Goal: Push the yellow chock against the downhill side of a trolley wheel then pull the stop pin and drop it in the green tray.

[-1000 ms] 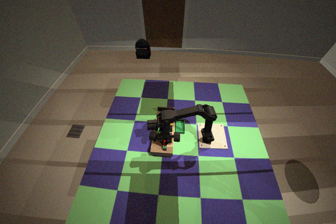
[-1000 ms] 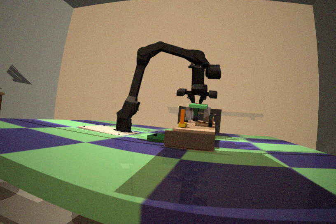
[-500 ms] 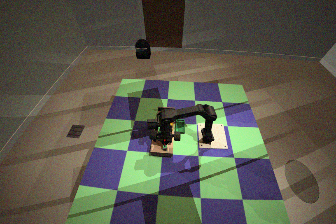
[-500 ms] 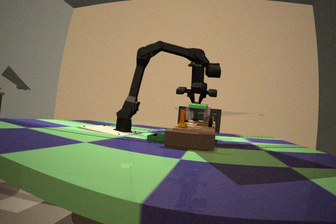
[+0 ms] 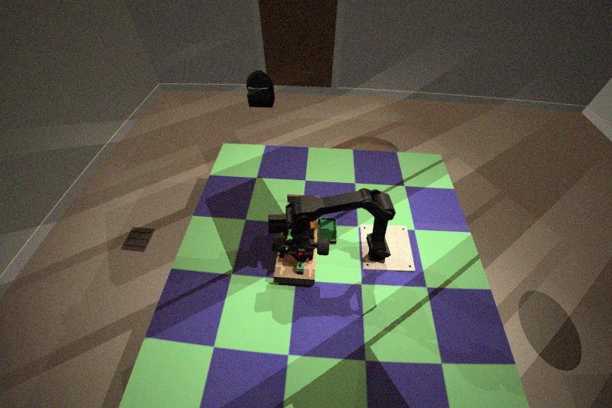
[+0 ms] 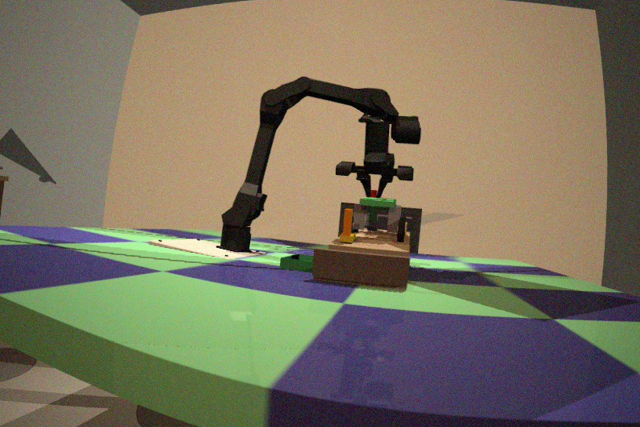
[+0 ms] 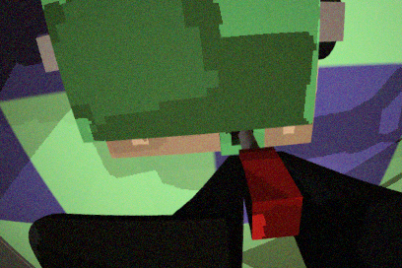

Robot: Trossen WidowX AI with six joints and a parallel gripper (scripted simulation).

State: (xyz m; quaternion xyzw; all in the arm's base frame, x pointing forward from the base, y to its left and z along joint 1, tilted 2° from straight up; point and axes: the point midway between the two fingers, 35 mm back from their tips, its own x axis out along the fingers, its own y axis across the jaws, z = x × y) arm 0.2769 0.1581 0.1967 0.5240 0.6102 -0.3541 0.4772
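Note:
My gripper (image 5: 300, 250) (image 6: 375, 195) (image 7: 255, 164) is shut on the red-headed stop pin (image 5: 300, 254) (image 6: 373, 192) (image 7: 276, 188). The pin's head shows just above the trolley's top in the exterior view; its grey shaft points down towards a green holder (image 5: 300, 267) in the wrist view. Its lower end is not clear. The trolley, with its green top (image 6: 377, 202) (image 7: 148, 55), stands on the ramp (image 5: 294, 275) (image 6: 361, 264). The chock, with its orange handle (image 5: 313, 224) (image 6: 348, 221), stands upright at the trolley's left in the exterior view; wheel contact cannot be told.
The green tray (image 5: 328, 231) (image 6: 296, 262) lies beside the ramp, between it and the arm's pale base plate (image 5: 400, 250) (image 6: 190, 247). The trolley's top is close beside my fingers. The checkered table (image 5: 256, 319) (image 6: 439, 355) carries everything.

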